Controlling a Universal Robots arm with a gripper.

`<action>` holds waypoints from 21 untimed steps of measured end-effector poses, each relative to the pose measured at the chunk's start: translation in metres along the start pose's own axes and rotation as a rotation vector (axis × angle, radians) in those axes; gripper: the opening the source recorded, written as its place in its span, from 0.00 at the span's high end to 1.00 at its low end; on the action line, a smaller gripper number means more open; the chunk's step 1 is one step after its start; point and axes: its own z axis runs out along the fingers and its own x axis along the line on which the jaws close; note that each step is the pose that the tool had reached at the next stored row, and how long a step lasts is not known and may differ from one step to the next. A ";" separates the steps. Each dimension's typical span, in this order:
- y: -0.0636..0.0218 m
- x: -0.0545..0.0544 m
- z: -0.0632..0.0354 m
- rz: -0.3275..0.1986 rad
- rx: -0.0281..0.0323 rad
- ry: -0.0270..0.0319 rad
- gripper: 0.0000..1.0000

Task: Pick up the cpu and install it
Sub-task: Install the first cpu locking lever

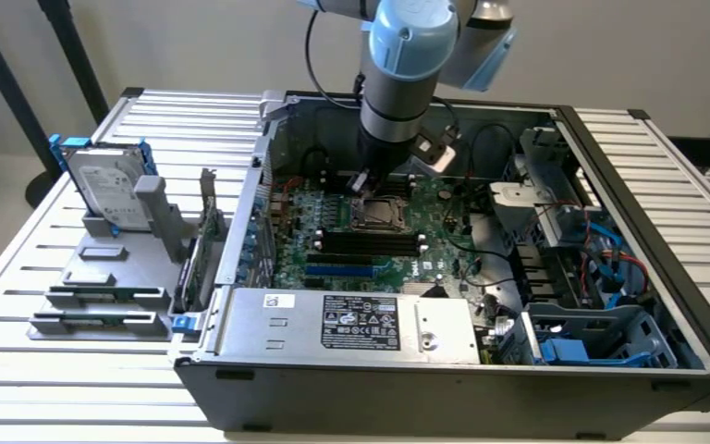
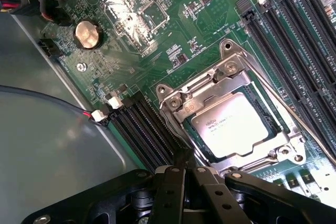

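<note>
The cpu (image 2: 231, 124), a small flat square chip with a silver-grey top and printed text, lies inside the motherboard socket, framed by the metal load bracket (image 2: 176, 103). My gripper (image 2: 185, 169) is shut, its black fingers pressed together just beside the socket's edge with nothing between them. In the exterior view the arm reaches down into the open computer case, the gripper (image 1: 361, 181) hovering just above the socket (image 1: 384, 212) on the green motherboard.
Long black memory slots (image 2: 294, 40) flank the socket, with more slots (image 2: 144, 129) on its other side. A coin battery (image 2: 86, 34) sits on the board. A hard drive in a blue bracket (image 1: 106, 190) stands outside the case at the exterior view's left. The power supply (image 1: 343, 324) lies in front.
</note>
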 end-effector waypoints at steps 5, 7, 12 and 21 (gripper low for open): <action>0.0015 0.001 0.0000 0.000 -0.0007 -0.0016 0.89; 0.0020 0.001 0.0001 0.000 -0.0011 -0.0023 0.89; 0.0028 0.002 0.0001 0.000 -0.0020 -0.0038 0.89; 0.0012 0.001 0.0002 0.000 -0.0020 -0.0038 0.89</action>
